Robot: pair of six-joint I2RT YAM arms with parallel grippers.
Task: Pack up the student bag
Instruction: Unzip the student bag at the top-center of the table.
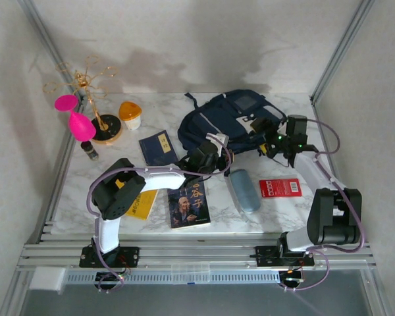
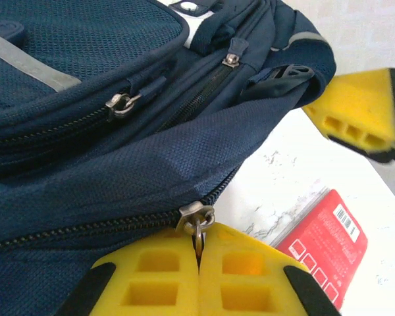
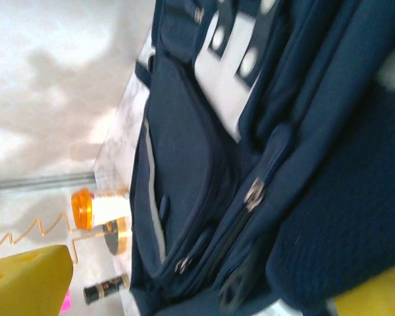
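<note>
The packing looked to be barely begun. The student bag lay on its back in the upper middle-right of the top view, on the marble bench, and none of its compartments showed a gap. In the left wrist view the zipper teeth to the left of the slider were meshed shut, and the pockets above it were zipped as well. The left end effector was clenched on the metal zipper pull at the bag's near edge, its yellow pads pressed together with the tab pinched between them. I judged this to be the opening step, with the main compartment not yet unzipped. The right end effector hovered at the bag's right side, released; in its own wrist view the two yellow fingers stood far apart at the lower corners of the frame, with nothing between them but the bag beyond. Everything that might go inside was out on the bench: a dark blue booklet just left of the bag, a paperback with a man's face at lower centre, a yellow item partly under the left arm, a pale blue case and a red packet toward the lower right. An orange-lidded jar and a gold wire stand stood at the upper left. What remained, then, was nearly all of it: opening the bag, loading the items and closing it.
</note>
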